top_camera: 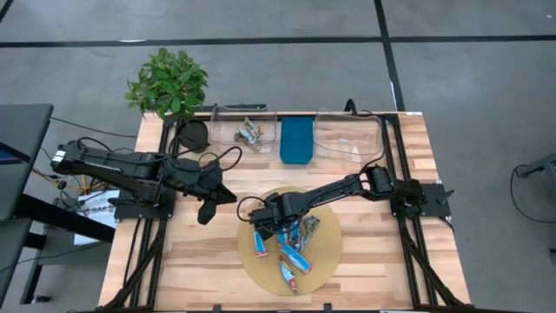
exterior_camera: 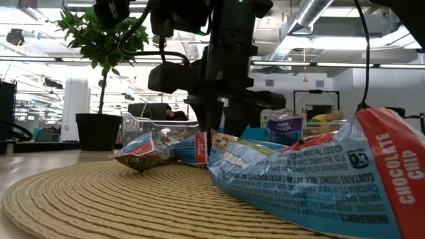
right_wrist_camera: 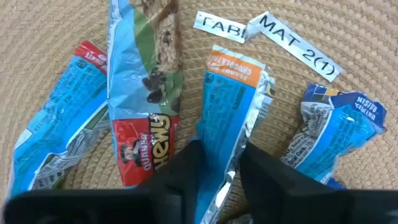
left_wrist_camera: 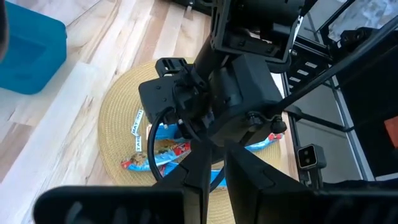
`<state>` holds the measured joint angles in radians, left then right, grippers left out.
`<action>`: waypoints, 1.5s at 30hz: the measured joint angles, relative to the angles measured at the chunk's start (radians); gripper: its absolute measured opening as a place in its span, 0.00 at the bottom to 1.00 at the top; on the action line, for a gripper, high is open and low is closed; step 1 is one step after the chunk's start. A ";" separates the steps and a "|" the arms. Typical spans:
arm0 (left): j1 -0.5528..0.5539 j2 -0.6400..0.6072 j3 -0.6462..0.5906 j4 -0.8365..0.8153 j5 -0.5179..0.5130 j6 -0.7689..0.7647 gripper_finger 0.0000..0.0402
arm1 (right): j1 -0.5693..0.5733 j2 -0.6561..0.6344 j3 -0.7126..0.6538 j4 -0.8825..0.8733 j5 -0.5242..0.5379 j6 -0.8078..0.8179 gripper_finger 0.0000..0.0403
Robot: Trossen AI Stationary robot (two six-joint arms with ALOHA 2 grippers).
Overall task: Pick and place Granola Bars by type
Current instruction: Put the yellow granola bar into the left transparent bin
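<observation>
Several shiny granola bars, mostly blue, lie flat on a round woven mat [top_camera: 326,261]: one with a red end [right_wrist_camera: 146,149], one at the side [right_wrist_camera: 53,137], one crumpled [right_wrist_camera: 339,127]. My right gripper [right_wrist_camera: 221,177] is down over the mat [top_camera: 263,219] and is closing on a blue bar with an orange end [right_wrist_camera: 233,106]. My left gripper [top_camera: 207,211] hangs shut and empty above the bare wood left of the mat. Some tan bars [top_camera: 249,133] lie in a clear bin at the back. My right gripper is closing on the blue bar from its two long edges [right_wrist_camera: 225,163], near the end away from the orange one. The fingers [right_wrist_camera: 186,171] come from above, pointing down, and lie across the bar. The bar's orange end [right_wrist_camera: 233,67] lies on the mat.
A blue bin [top_camera: 296,141] stands at the back between two clear bins [top_camera: 347,135]. A potted plant [top_camera: 168,83] is at the far left corner. White paper labels [right_wrist_camera: 292,37] are stuck on the mat. The right arm [left_wrist_camera: 242,93] stands close in front of my left gripper.
</observation>
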<state>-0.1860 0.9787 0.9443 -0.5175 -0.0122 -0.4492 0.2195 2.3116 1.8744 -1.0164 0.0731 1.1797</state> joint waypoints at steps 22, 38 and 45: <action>0.068 0.006 0.000 0.036 -0.155 -0.209 0.29 | -0.081 -0.372 0.000 -0.085 0.342 -0.157 0.07; 0.244 0.127 0.000 0.389 -0.121 -0.281 0.47 | -0.158 -0.491 -0.001 0.164 0.255 -0.524 0.06; 0.272 0.186 0.000 0.479 -0.105 -0.275 0.47 | -0.146 -0.492 0.000 0.185 0.218 -0.542 0.06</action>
<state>0.0861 1.1648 0.9443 -0.0384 -0.1172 -0.7237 0.0738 1.8191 1.8744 -0.8318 0.2909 0.6381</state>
